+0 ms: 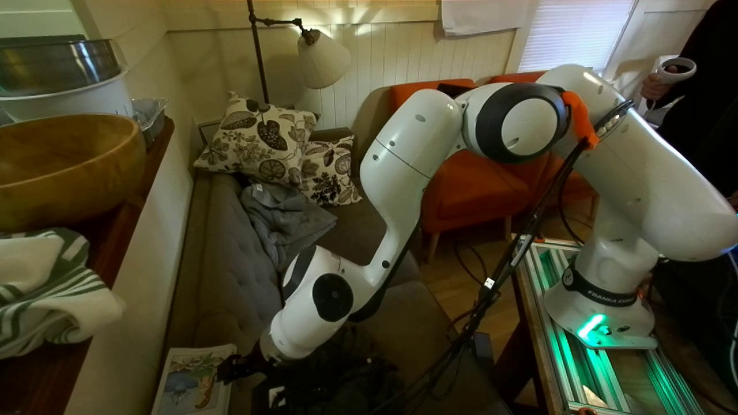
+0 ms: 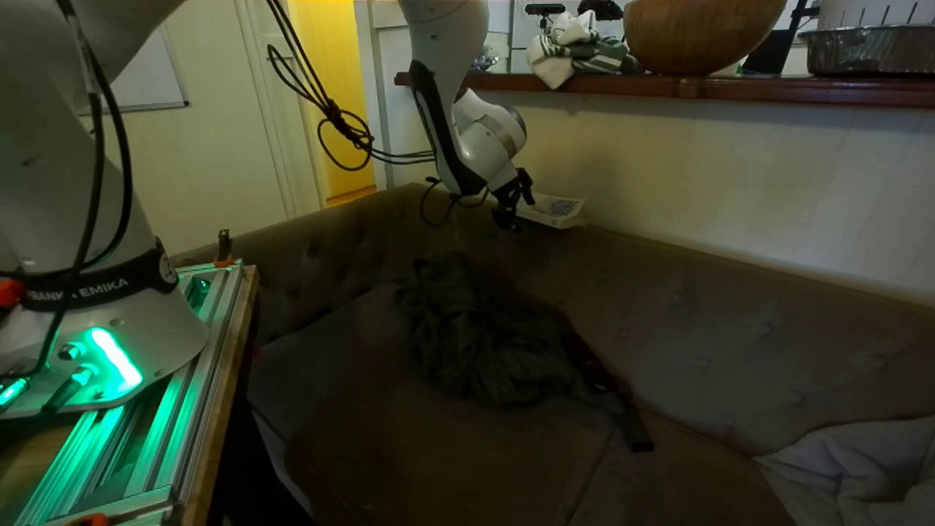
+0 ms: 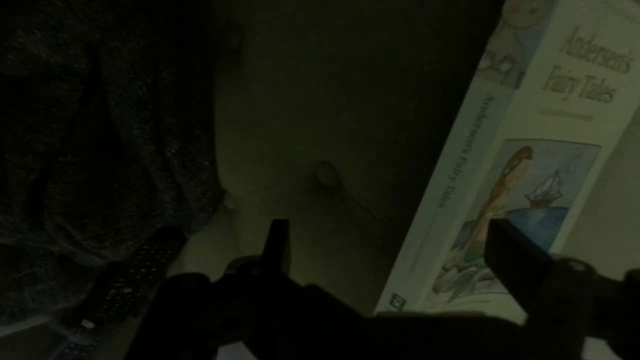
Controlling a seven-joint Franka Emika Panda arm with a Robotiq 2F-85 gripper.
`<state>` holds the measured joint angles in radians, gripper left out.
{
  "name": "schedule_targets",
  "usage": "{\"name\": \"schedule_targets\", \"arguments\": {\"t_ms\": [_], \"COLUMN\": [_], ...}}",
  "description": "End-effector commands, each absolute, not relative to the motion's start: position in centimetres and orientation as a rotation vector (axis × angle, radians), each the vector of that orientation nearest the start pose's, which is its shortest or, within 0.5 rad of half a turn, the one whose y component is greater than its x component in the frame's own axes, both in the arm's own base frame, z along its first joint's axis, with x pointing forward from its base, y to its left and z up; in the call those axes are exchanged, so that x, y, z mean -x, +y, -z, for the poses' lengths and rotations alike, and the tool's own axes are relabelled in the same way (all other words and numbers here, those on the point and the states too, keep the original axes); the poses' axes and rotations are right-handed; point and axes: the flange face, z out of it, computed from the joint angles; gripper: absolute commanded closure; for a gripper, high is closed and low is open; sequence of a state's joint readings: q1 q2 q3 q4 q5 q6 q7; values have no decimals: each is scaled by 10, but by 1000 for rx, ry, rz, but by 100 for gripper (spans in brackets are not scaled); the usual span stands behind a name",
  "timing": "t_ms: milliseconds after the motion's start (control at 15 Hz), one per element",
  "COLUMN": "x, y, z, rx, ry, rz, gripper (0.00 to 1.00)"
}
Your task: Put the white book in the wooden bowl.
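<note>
on a ledge (image 2: pixel 760 91), wooden bowl (image 2: pixel 701 36), foil tray (image 2: pixel 869 52) — hand (image 3: pixel 389 232) spread wide, near white book (image 3: pixel 510 165)

My jaws hang upper centre, spread, just beside the white book (image 2: pixel 554 210) on the sofa back (image 2: pixel 679 292); can't tell if touching. Wooden bowl (image 2: pixel 701 33) upper right, on ledge (image 2: pixel 730 90). Dark cloth (image 2: pixel 486 347) mid-frame.

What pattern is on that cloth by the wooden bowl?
The cloth is white with green stripes, clearest in an exterior view.
</note>
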<state>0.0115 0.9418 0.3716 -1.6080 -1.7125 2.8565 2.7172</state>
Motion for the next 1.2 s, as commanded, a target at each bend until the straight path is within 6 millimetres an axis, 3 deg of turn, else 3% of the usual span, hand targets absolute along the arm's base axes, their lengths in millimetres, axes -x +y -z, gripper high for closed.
{"name": "schedule_targets", "arguments": {"t_ms": [0,133,467,867,933,1133], "x": [-630,-641,-639,-658,-660,-664], "y": [292,298,303,305,306,307], "z": [-122,-124,-106,-100,-100,-97], "rx": [2328,2330,2316,2274,2270,2262], "ry": [1193,1179,1181,1180,1179,1180], "rz": [821,819,790,824,830,834], "gripper": [0,0,0,0,25,41]}}
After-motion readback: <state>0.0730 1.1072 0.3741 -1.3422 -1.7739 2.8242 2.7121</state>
